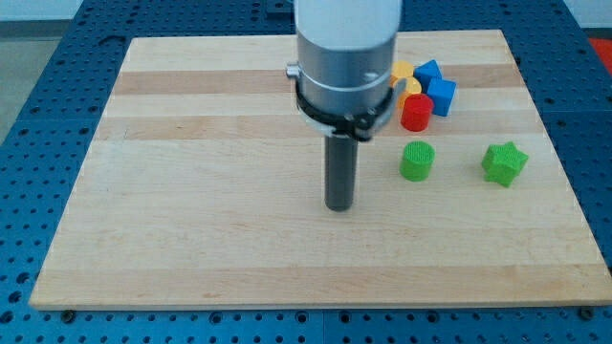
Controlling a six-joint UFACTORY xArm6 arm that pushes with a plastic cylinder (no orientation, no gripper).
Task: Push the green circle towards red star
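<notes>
The green circle (416, 161) is a short cylinder standing on the wooden board (191, 191), right of centre. My tip (338, 206) rests on the board to the view's left of the green circle and slightly lower, about a block's width or more apart from it. No red star shows; the arm's grey body (344, 57) hides part of the board near the view's top. A red cylinder (415, 112) stands just above the green circle.
A green star (504, 163) lies to the right of the green circle. Above the red cylinder sits a cluster: two blue blocks (441, 96) (427, 72) and yellow blocks (403, 73), partly hidden by the arm. The board's right edge (559, 182) is near the green star.
</notes>
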